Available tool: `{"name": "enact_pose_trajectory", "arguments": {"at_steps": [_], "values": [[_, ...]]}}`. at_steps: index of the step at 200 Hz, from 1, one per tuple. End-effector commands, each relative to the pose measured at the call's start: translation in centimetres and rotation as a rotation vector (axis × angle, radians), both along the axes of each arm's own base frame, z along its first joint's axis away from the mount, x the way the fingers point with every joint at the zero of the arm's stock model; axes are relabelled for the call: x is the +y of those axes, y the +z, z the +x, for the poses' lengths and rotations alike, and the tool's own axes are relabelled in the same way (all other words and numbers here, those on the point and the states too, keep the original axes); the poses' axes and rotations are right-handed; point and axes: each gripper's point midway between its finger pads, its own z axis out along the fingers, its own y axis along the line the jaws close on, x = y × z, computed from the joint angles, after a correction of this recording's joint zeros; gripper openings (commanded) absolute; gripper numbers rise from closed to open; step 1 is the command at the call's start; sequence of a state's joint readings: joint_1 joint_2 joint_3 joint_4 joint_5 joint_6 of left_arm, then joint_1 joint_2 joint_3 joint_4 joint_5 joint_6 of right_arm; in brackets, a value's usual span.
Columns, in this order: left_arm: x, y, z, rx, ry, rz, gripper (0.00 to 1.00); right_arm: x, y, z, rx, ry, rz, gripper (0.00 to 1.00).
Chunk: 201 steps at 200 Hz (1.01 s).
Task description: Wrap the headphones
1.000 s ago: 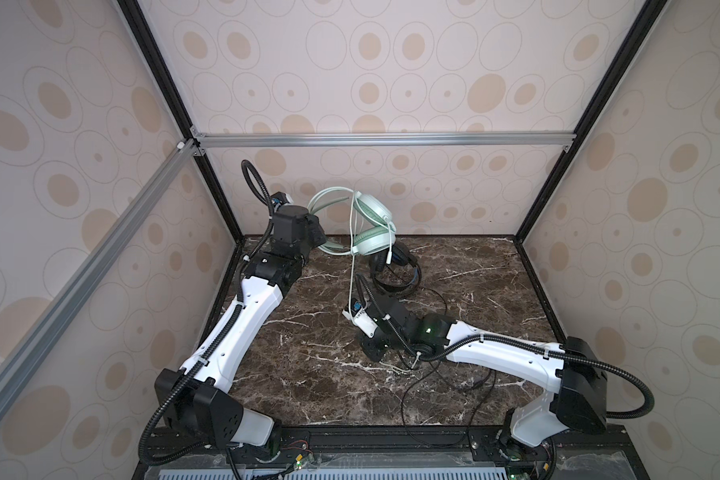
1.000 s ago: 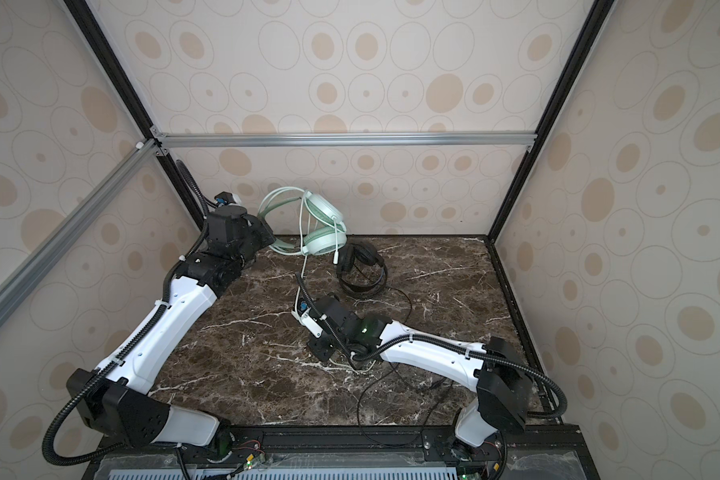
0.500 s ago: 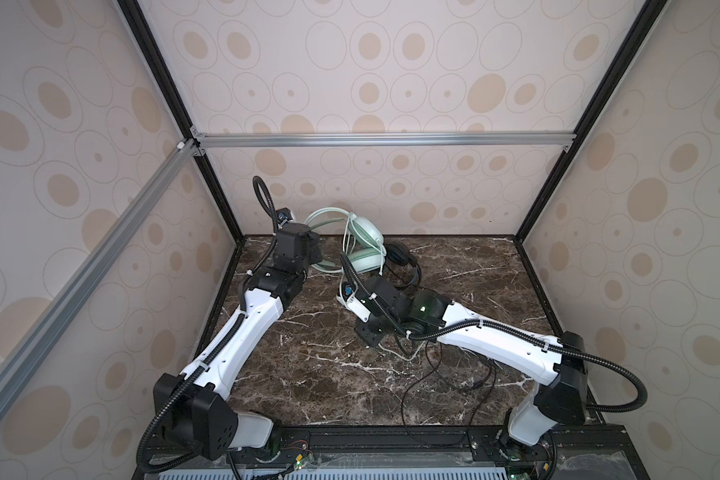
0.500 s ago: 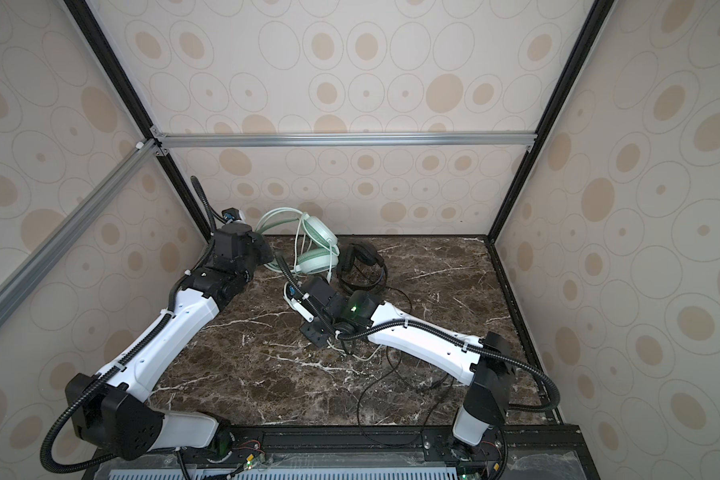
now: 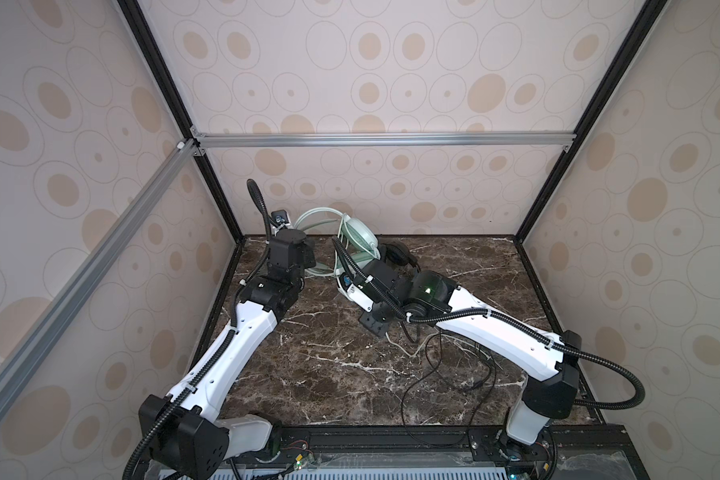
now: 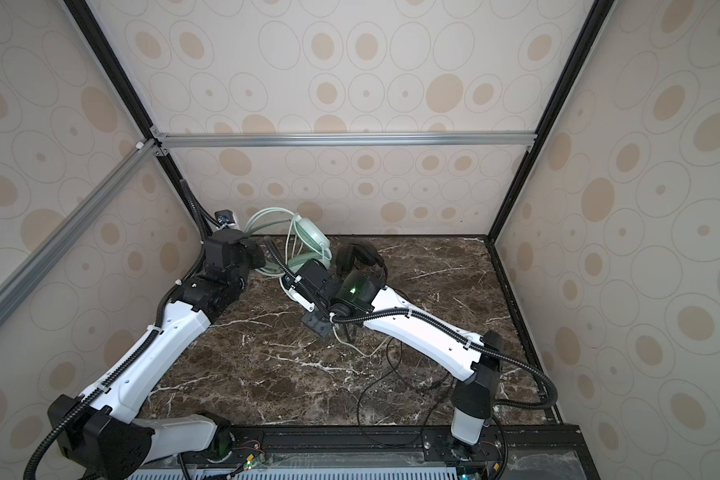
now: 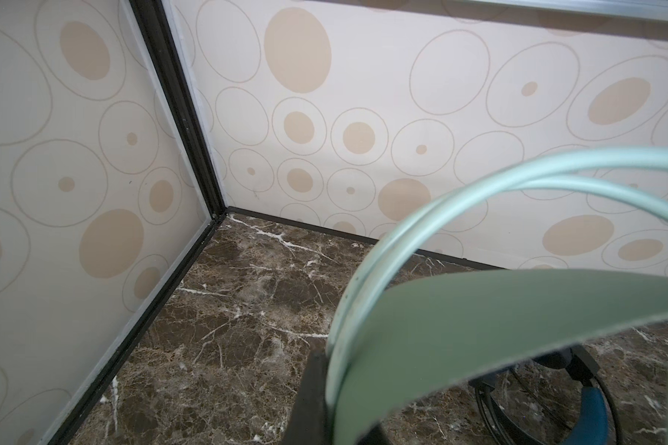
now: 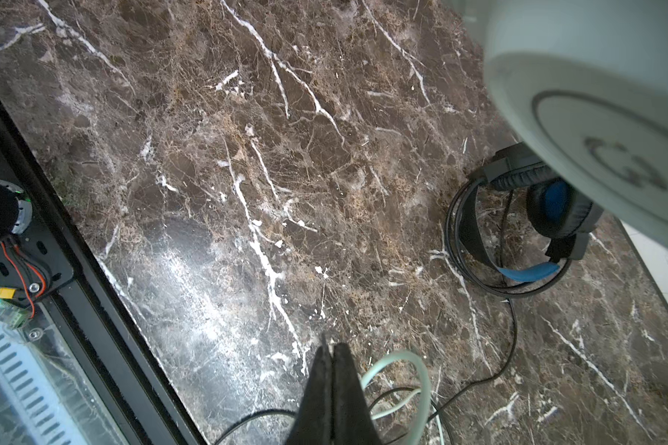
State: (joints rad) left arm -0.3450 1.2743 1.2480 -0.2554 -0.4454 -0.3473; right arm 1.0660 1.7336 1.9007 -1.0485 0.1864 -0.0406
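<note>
L gripper [image 7: 326, 381] holds mint headset [image 5: 360, 235]; R gripper [image 8: 331, 356] shut.

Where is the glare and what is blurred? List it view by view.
Right wrist view: white glare on the marble table; the near mint headset is blurred. Left wrist view: its headband is soft too. Both top views: even light, sharp.
</note>
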Motion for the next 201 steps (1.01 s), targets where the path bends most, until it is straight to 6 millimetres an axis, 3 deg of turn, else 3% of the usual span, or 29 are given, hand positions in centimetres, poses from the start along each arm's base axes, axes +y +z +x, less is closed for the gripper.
{"name": "enact_pose_trajectory", "arguments": {"at_steps": [1, 33, 55, 90, 151, 179, 201], "values": [[1.5, 0.5, 0.0, -0.009, 0.071, 0.064, 0.00, 0.8, 4.5, -0.9, -0.068, 0.072, 0.088, 0.00], [1.6, 0.1, 0.0, 0.009, 0.075, 0.080, 0.00, 0.5, 5.9, -1.3, -0.073, 0.093, 0.103, 0.00], [1.6, 0.1, -0.1, 0.014, 0.074, 0.084, 0.00, 0.5, 5.7, -1.4, -0.063, 0.098, 0.101, 0.00], [1.2, 0.4, -0.4, 0.010, 0.068, 0.067, 0.00, 0.3, 2.9, -1.3, -0.030, 0.061, 0.064, 0.00], [2.6, 0.5, -1.3, 0.051, 0.162, 0.071, 0.00, -0.8, -2.2, -1.5, 0.075, -0.032, 0.009, 0.00], [2.6, 0.1, -1.4, 0.061, 0.162, 0.090, 0.00, -2.3, -3.6, -1.1, 0.098, -0.096, -0.066, 0.00], [2.7, -0.2, -1.4, 0.067, 0.162, 0.104, 0.00, -4.4, -3.5, -0.4, 0.070, -0.164, -0.140, 0.00]]}}
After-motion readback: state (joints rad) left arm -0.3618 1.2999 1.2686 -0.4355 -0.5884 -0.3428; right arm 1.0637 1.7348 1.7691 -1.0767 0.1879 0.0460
